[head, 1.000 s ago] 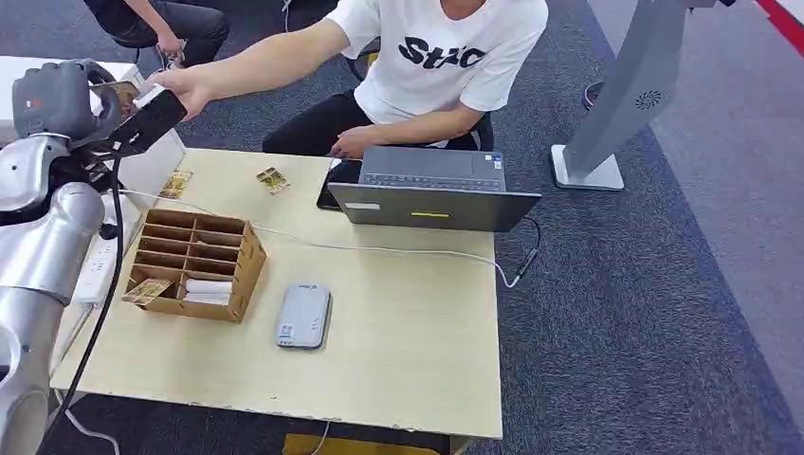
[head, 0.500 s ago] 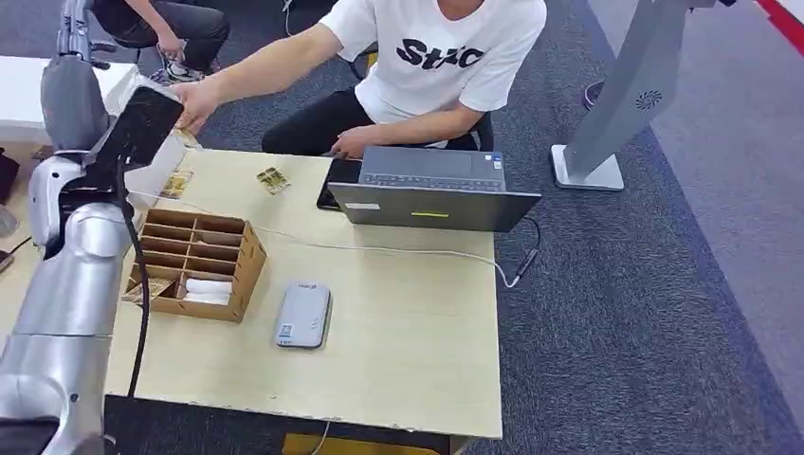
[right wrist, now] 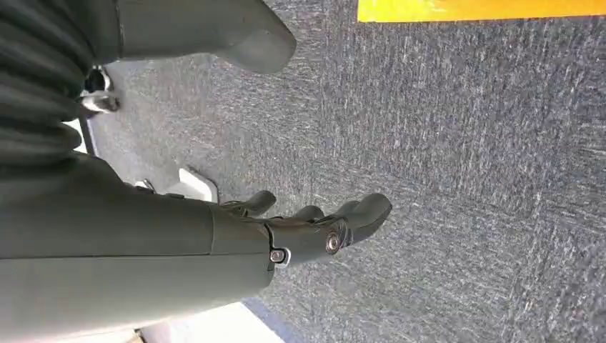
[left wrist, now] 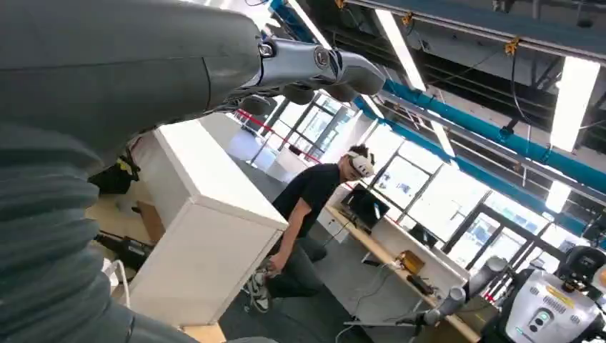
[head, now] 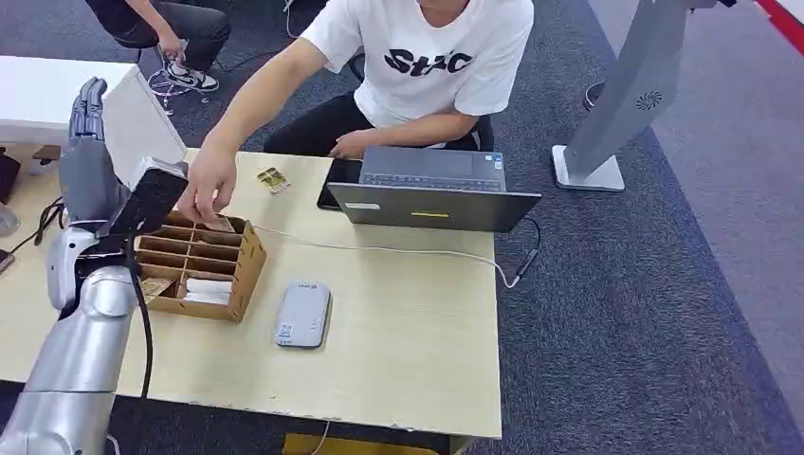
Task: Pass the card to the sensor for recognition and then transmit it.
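left hand (head: 88,142) raised, seemingly empty, fingers extended

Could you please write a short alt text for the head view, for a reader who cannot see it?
A seated person's hand reaches into a wooden compartment box on a light table. The robot's raised left hand holds nothing; a grey card reader and laptop sit nearby.

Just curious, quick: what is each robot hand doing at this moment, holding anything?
Left hand: raised, fingers straight and apart, holding nothing; open.
Right hand: hanging over the carpet, fingers loosely extended, holding nothing; open.
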